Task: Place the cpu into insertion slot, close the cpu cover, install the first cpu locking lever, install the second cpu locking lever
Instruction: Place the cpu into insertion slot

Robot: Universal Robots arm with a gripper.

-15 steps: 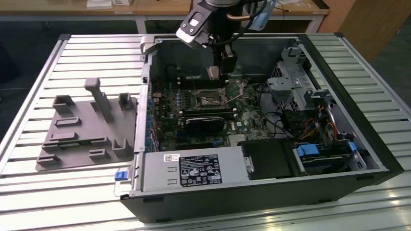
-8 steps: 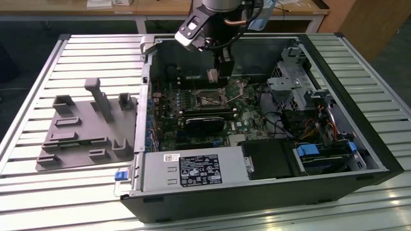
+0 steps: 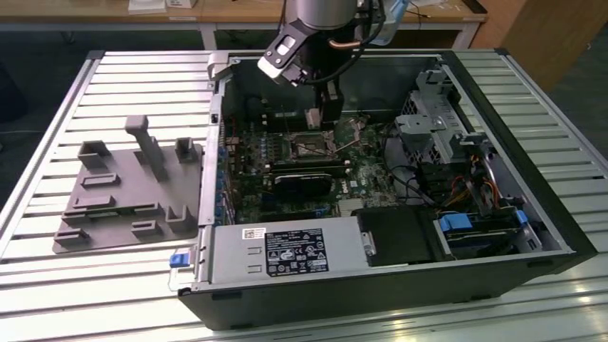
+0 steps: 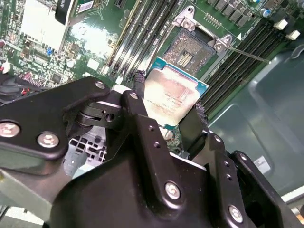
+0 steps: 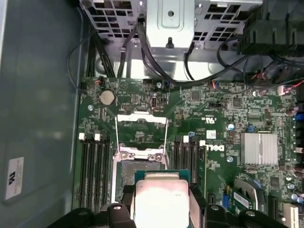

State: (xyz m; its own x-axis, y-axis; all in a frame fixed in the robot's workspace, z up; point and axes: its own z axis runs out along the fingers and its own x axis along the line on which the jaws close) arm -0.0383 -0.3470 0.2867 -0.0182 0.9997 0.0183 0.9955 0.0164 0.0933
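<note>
The tool (image 4: 167, 108) gripped the cpu (image 4: 175, 92) by its edges near the open insertion slot (image 4: 192, 50); a tilted release could seat it crooked

Open computer case (image 3: 399, 292) on slatted table (image 3: 105, 299), claw (image 3: 328, 120) low over the insertion slot (image 3: 310, 146), grey fixture (image 3: 114, 206) beside the case
</note>
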